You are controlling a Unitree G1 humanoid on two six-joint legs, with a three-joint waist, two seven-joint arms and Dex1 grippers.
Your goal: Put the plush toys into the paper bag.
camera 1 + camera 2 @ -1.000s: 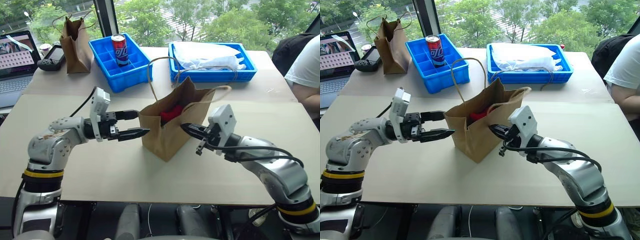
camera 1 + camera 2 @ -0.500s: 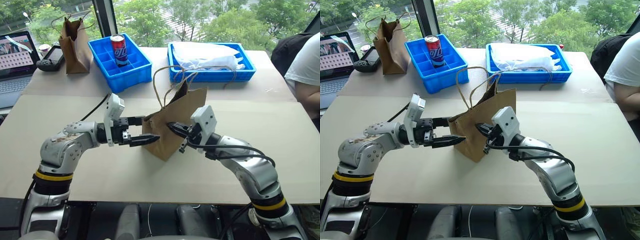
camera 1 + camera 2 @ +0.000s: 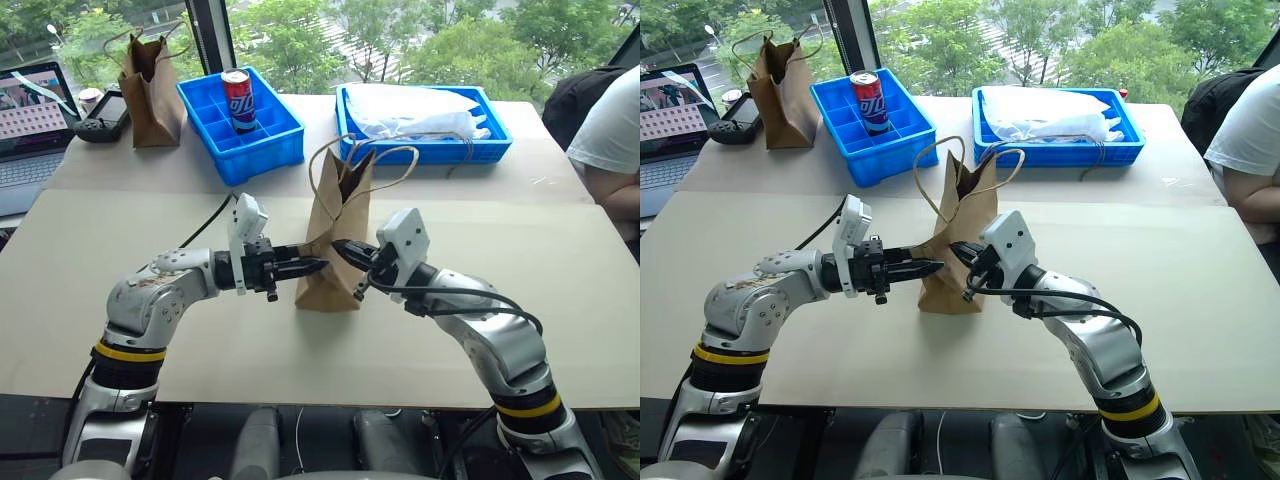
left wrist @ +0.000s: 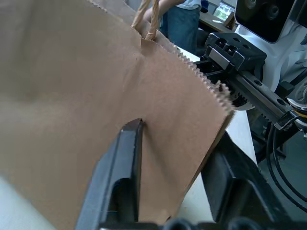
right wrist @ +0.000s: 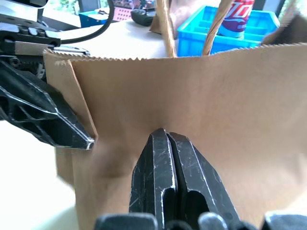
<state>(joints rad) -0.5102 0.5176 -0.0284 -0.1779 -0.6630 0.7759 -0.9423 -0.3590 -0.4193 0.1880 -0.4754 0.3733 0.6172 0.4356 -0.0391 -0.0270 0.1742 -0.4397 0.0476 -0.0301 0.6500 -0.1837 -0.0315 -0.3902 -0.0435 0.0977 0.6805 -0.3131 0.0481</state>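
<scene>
Paper bag (image 3: 335, 245) now squeezed narrow, left pincer (image 3: 312, 267) closed in

paper bag (image 3: 335, 245) between tools — bins (image 3: 240, 125) behind

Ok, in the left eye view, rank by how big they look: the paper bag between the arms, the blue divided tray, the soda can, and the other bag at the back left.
1. Paper bag and blue divided tray: look alike, and the bag stands nearer, so unsure.
2. Back-left paper bag.
3. Soda can.
</scene>
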